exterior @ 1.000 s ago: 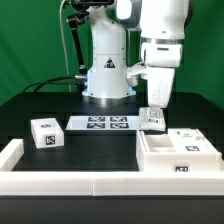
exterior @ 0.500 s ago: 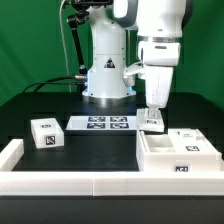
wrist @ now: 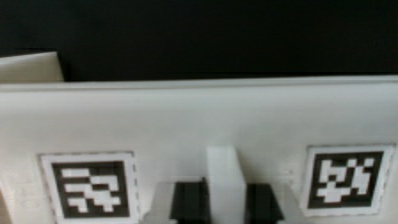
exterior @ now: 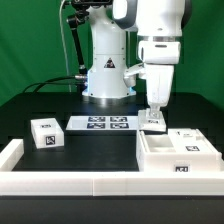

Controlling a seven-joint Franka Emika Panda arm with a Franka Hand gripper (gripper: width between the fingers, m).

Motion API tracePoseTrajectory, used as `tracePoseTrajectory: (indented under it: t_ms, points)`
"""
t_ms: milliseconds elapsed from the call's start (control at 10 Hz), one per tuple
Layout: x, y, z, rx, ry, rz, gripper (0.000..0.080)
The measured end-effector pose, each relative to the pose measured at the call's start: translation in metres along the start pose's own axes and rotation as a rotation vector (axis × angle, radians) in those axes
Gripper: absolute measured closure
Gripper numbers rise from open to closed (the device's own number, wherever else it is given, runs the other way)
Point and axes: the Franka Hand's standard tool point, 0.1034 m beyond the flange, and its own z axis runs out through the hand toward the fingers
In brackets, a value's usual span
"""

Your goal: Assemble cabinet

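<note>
The cabinet [exterior: 176, 156], a large white open box with a tag on its front, sits at the exterior view's right front. My gripper [exterior: 152, 122] points straight down just behind it, onto a small white tagged panel [exterior: 153, 127]. In the wrist view that panel [wrist: 196, 115] fills the picture with two tags. My gripper [wrist: 224, 198] has its dark fingers [wrist: 185, 202] pressed against both sides of the panel's thin raised ridge, with no gap showing.
The marker board [exterior: 100, 123] lies at mid-table. A small white tagged box [exterior: 45, 133] stands at the exterior view's left. A low white border rail [exterior: 70, 182] runs along the front. The robot base [exterior: 105, 75] stands behind.
My gripper has moved very slightly sideways, holding the small panel. The other loose parts have not moved.
</note>
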Motion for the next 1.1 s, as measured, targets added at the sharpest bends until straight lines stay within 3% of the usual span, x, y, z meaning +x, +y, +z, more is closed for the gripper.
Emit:
tracePoseTrajectory:
  t_ms: [700,1100]
  points:
    - [-0.0046,0.0024,0.0072,0.014,0.001,-0.026,0.0729]
    - [-0.0008,0.0060,0.0077,-0.006,0.016,-0.027,0.0729]
